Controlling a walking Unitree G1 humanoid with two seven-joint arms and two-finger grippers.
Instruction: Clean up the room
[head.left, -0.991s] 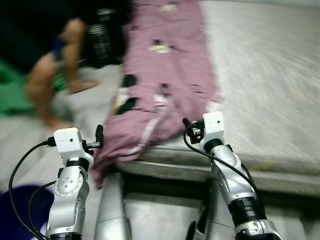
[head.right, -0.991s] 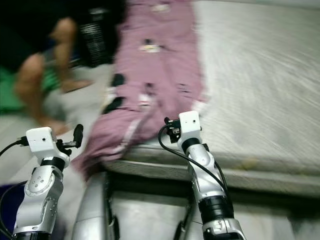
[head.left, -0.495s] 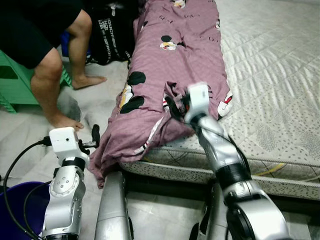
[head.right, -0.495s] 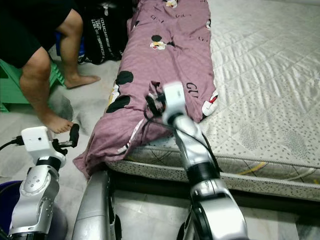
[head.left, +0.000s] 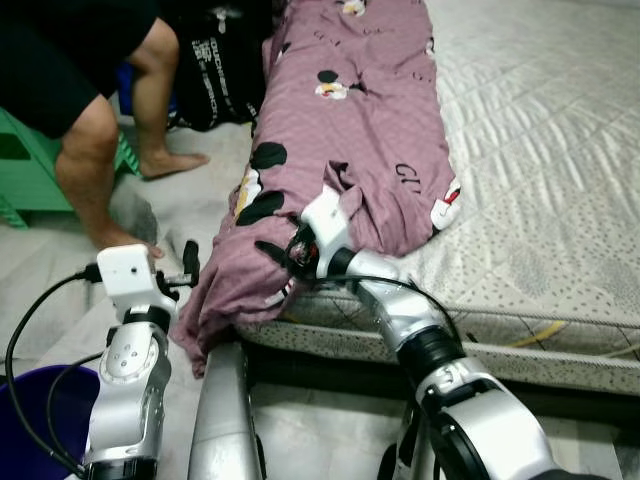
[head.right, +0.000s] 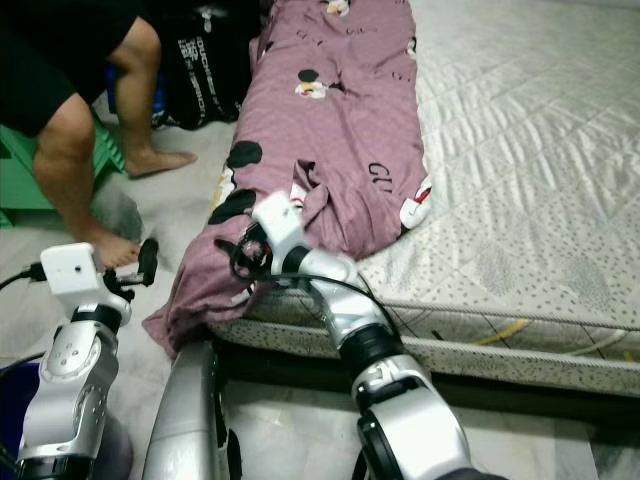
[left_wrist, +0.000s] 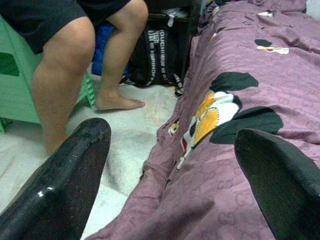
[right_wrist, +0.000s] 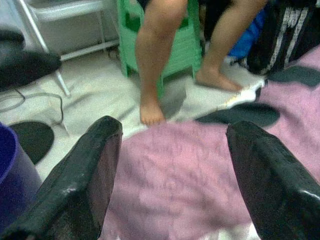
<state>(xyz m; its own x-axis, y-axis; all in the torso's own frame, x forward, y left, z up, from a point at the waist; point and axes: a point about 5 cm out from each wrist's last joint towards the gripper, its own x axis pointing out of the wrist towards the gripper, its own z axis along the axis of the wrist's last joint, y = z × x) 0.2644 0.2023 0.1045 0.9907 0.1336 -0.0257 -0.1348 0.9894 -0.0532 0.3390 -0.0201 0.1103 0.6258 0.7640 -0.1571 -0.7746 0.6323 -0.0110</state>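
Two silver arms are reaching toward a purple blanket (head.left: 345, 130) that is lying along the left edge of the mattress (head.left: 540, 150), its lower end spilling over the side toward the floor (head.left: 60, 270). The blanket is printed with black-and-yellow cartoon shapes. The right gripper (head.left: 278, 252) is sitting over the crumpled lower part of the blanket at the mattress edge, pointing toward the robot's left; in the right wrist view its two black fingers (right_wrist: 85, 170) are standing wide apart, with purple fabric lying between and below them, and whether they are touching the cloth cannot be told. The left gripper (head.left: 188, 262) is hovering just beside the hanging fold of the blanket, above the floor; in the left wrist view its fingers (left_wrist: 65, 175) are likewise spread, framing the cloth without closing on it. A person (head.left: 85, 90) in dark shorts is sitting barefoot to the left, on a green stool (head.left: 20, 170). A black bag (head.left: 222, 70) is leaning against the mattress side behind the person's legs. A dark blue bucket (head.left: 35, 415) is sitting at the lower left, near the left arm.
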